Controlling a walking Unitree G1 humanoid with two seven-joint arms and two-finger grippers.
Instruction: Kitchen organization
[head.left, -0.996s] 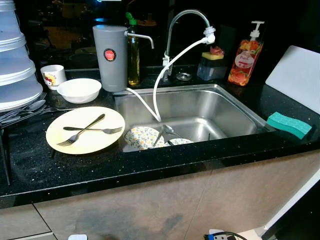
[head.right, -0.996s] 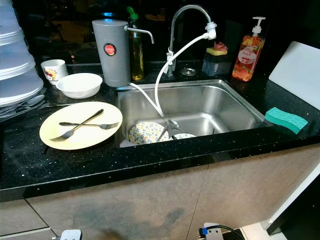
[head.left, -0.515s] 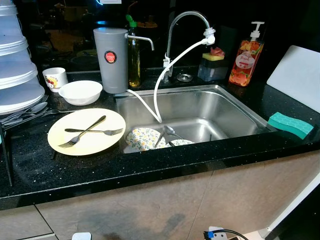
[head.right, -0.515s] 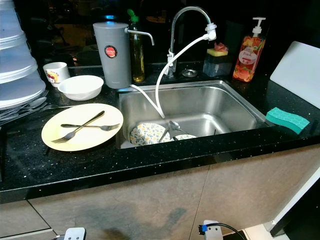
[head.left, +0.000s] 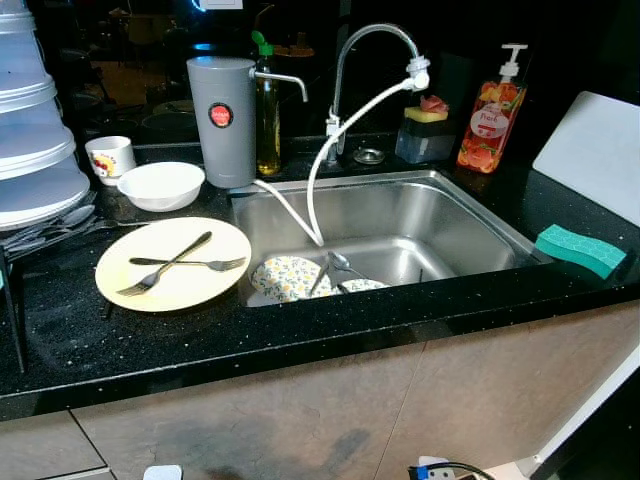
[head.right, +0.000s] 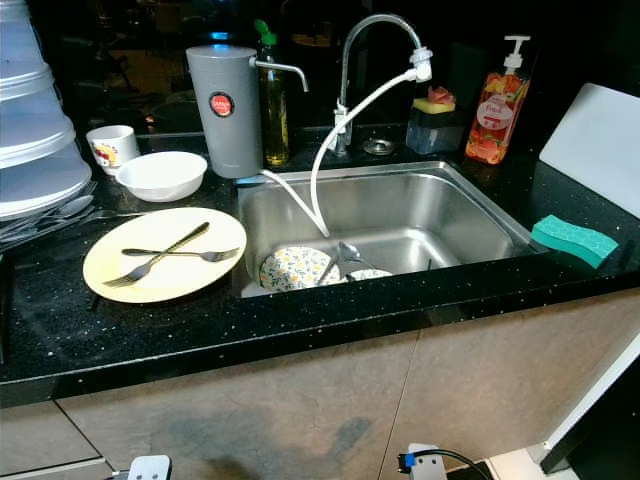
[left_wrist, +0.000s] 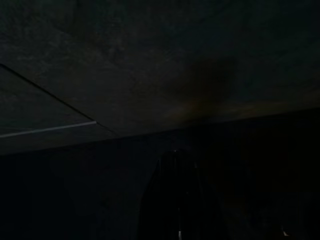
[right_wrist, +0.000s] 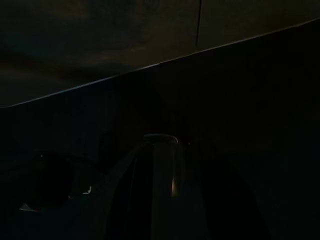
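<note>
Yellow plate (head.left: 172, 264), two crossed forks (head.left: 178, 262) laid on it, left of centre on black desk (head.left: 120, 335); patterned dishes (head.left: 288, 277) in sink (head.left: 470, 215). Left hand (left_wrist: 177, 200) and right hand (right_wrist: 157, 185): finger state cannot be told, views dark.

Open access from the front over the black counter (head.left: 60, 340) edge. Left approach blocked by stacked containers (head.left: 35, 150) and loose cutlery beneath. Rear crowded: grey dispenser (head.left: 222, 120), oil bottle (head.left: 267, 110), faucet (head.left: 372, 70), soap bottle (head.left: 491, 110). White hose (head.left: 318, 190) hangs across the sink (head.left: 440, 215) mouth; its right half lies unobstructed.
</note>
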